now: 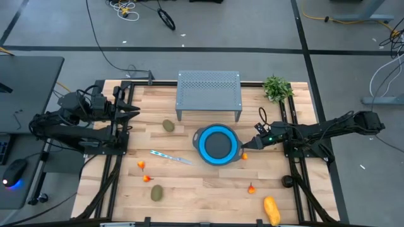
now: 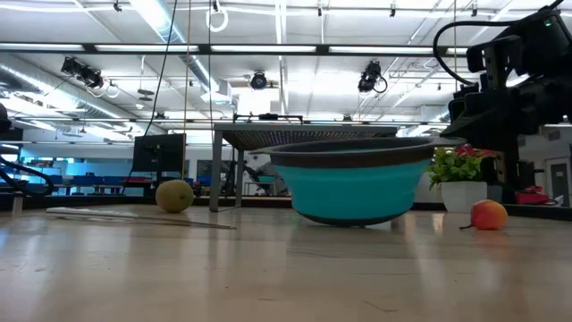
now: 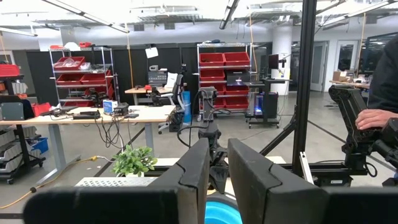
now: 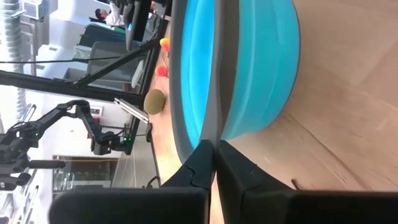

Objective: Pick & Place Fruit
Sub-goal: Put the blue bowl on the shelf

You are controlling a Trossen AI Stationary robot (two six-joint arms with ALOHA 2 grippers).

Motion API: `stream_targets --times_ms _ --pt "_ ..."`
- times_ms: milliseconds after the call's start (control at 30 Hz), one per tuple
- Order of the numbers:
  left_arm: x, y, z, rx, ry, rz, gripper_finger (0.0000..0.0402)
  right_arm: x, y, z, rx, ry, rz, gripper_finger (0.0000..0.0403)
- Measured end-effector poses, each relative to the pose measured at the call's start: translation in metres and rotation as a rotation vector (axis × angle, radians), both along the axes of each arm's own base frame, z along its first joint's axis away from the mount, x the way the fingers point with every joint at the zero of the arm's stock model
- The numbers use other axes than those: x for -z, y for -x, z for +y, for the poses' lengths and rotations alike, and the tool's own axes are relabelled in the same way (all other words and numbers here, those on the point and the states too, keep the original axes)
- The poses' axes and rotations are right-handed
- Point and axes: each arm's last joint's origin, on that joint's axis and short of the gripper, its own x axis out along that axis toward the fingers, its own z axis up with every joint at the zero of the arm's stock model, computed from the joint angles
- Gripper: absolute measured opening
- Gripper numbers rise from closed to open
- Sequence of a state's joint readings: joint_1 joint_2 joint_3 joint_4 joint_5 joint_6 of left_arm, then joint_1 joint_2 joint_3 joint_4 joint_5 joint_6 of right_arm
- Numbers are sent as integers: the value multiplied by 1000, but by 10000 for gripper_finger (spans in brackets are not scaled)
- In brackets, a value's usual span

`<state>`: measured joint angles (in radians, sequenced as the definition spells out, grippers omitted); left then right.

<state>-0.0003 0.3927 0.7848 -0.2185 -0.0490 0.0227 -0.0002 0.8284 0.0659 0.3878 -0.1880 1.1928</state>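
A blue bowl (image 1: 218,144) with a grey rim stands mid-table. One small red-orange fruit (image 1: 245,156) lies on the wood just right of it. My right gripper (image 1: 248,146) hovers over that fruit, shut on the bowl's right rim (image 4: 214,93). Two kiwis (image 1: 168,125) (image 1: 156,192) lie left of the bowl. Other small red fruits (image 1: 141,164) (image 1: 148,178) (image 1: 252,188) and the long yellow-orange fruit (image 1: 271,210) lie toward the near edge. My left gripper (image 1: 136,113) waits raised at the table's left, open by a narrow gap (image 3: 217,168).
A grey perforated stand (image 1: 209,93) stands behind the bowl, and a green plant (image 1: 276,88) sits at the far right corner. A slim silvery stick (image 1: 170,157) lies left of the bowl. A person's hand (image 3: 373,117) shows beyond the table in the left wrist view.
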Motion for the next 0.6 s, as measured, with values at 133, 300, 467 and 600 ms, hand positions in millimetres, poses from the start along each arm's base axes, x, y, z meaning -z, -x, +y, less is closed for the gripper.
stream_targets --times_ms 133,300,467,600 --pt "0 0 0 0 0 0 68 0 0 0 -1 0 0 9" --pt "0 0 0 0 0 0 68 0 0 0 -3 1 -2 8" --pt "0 0 0 0 0 0 68 -9 -3 0 -7 2 -46 8" --pt "0 0 0 0 0 0 67 -17 -6 0 -20 16 -78 7"
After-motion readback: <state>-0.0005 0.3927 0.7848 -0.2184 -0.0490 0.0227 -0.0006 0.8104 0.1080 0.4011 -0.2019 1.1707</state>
